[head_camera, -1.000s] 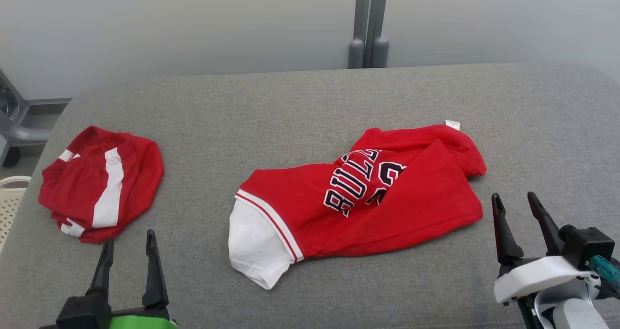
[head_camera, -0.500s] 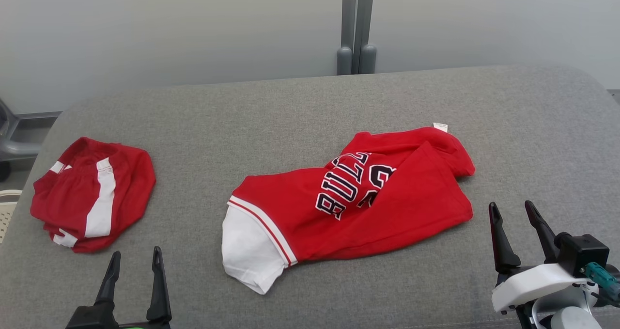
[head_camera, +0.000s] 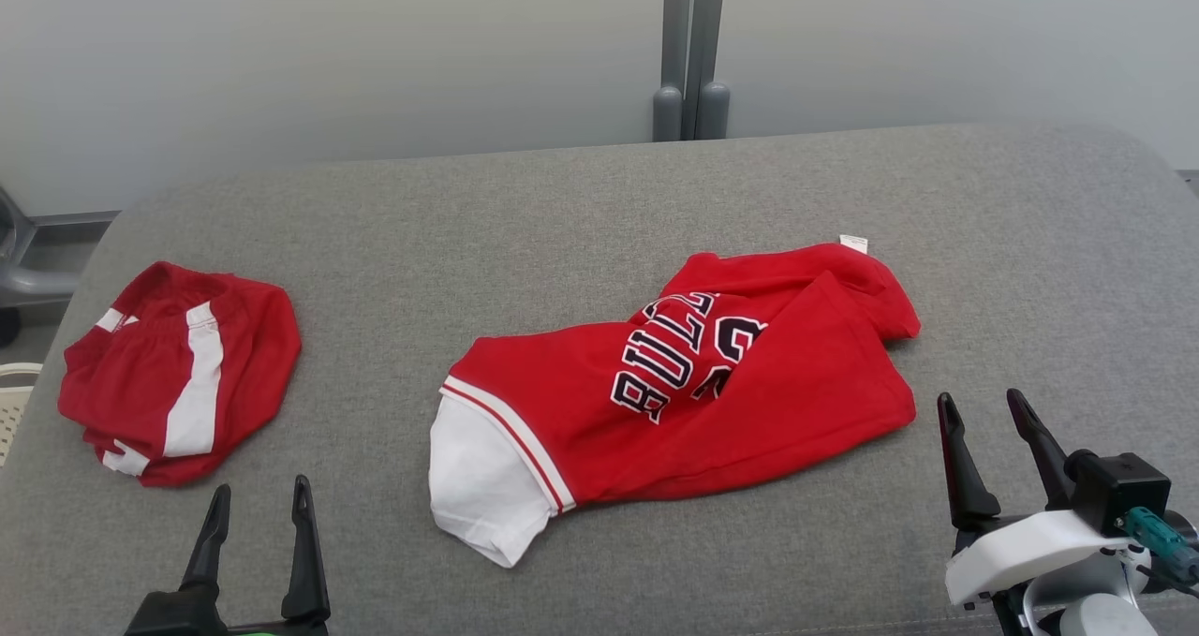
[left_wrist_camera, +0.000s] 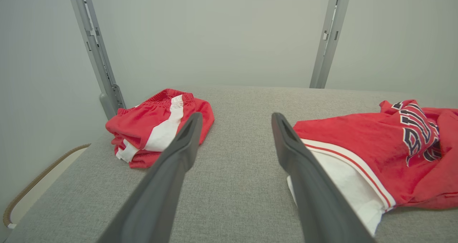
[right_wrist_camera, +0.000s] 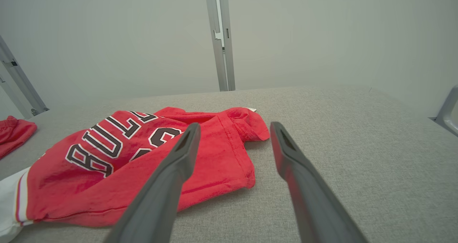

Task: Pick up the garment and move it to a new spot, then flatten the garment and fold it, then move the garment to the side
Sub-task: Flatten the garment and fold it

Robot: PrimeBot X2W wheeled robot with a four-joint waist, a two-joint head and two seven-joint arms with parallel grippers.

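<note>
While both pairs of our jaws stand apart and grip nothing over the near edge of the grey bench (head_camera: 562, 205), we see a folded pair of red shorts (head_camera: 178, 369) with a white stripe lying at the bench's far left. Our left jaws hover just nearer to us than the shorts and slightly to their right, clear of the cloth. The garment (head_camera: 674, 397), a crumpled red jersey with dark lettering (head_camera: 665, 360), lies mid-bench between the two pairs of jaws. Its white sleeve (head_camera: 482, 481) points towards our left jaws, well apart from them. Our right jaws hover just to the right of the jersey's red hem, close beside it yet not touching; in the right wrist view that hem corner (right_wrist_camera: 239, 168) shows between the two fingers (right_wrist_camera: 170, 178).
</note>
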